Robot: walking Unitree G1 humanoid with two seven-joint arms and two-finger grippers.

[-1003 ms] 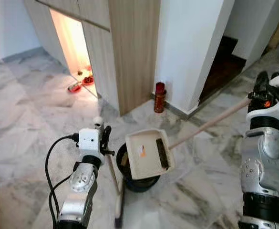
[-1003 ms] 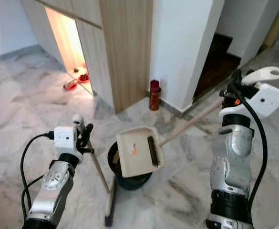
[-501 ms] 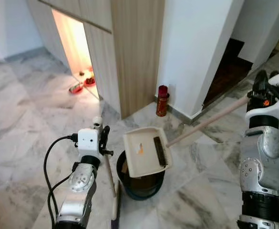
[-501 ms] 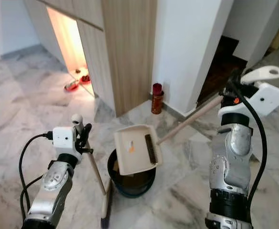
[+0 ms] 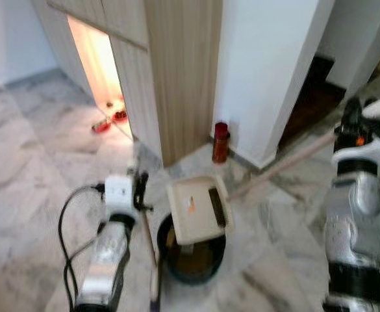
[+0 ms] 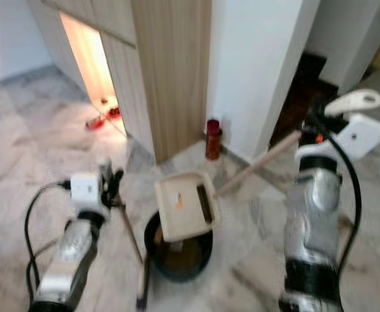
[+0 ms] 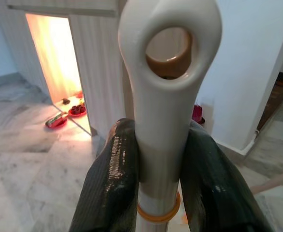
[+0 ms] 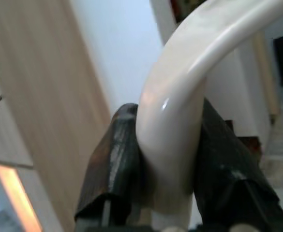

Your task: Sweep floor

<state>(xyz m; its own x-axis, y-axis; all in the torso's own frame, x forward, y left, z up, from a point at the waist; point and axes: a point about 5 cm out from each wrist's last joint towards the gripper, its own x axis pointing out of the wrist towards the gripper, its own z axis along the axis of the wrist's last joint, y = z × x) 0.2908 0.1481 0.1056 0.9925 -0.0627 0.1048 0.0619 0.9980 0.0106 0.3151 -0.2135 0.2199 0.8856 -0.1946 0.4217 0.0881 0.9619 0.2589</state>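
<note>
No readable writing or brand mark can be made out; the only marking is a small orange patch on the face of the cream plastic dustpan point(image 5: 198, 209), too blurred to read.

The left gripper point(image 7: 158, 191) is clamped on the cream plastic broom handle point(image 7: 163, 116), both black fingers point(image 7: 113, 183) pressed against its sides just below the hanging-hole loop and just above an orange ring. From the head views, the broom's shaft runs down from this gripper to the grey-veined marble floor point(image 5: 34, 162), just beside the round black bin point(image 5: 193, 257).

The right gripper point(image 8: 168, 169) is closed around the curved cream end of the dustpan's handle point(image 6: 258, 166). The long beige pole slants from that gripper down to the dustpan, which hangs tilted over the bin's mouth, a dark comb strip along its edge.

Beyond the dustpan, a red cylindrical canister point(image 5: 220, 142) stands at the foot of a white wall point(image 5: 267, 65), next to a light wood panel point(image 5: 180, 65). A lit alcove point(image 5: 99, 58) further off holds small red dishes point(image 5: 115, 118).

The head views are blurred. The left wrist view shows the handle's hole and orange ring, which the head views do not resolve.
</note>
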